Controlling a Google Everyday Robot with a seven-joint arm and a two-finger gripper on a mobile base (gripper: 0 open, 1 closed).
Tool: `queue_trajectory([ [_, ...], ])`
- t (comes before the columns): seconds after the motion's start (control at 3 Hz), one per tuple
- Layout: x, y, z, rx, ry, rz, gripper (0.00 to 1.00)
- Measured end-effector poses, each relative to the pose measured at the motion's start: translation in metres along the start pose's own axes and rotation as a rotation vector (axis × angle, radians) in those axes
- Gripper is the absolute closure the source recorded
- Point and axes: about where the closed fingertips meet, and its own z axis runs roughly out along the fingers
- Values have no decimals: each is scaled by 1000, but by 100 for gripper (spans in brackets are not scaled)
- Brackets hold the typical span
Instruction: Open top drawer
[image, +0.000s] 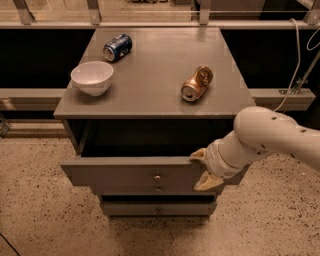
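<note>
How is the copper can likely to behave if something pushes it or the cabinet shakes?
The copper can lies on its side, so it would probably roll. It looks crumpled, so it is likely empty and light. The tool is at the right end of the top drawer; jolts there might move it.

The top drawer (125, 172) is pulled part way out.
It is grey and wide, with a flat front and one small round knob (157, 177) in the middle. It sits a little below the middle of the view, toward 6 o'clock. It sticks out toward 6 o'clock from under the cabinet (150, 75) top. A dark gap shows behind its front, at its 12 o'clock side. The front sits level. The gripper (204, 169) is at the drawer's 3 o'clock end, against the front.
</note>
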Motion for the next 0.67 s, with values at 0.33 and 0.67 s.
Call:
queue_trajectory([
  [0.33, -7, 29, -7, -66, -15, -7, 50],
  [0.67, -12, 51, -14, -125, -44, -4, 60],
])
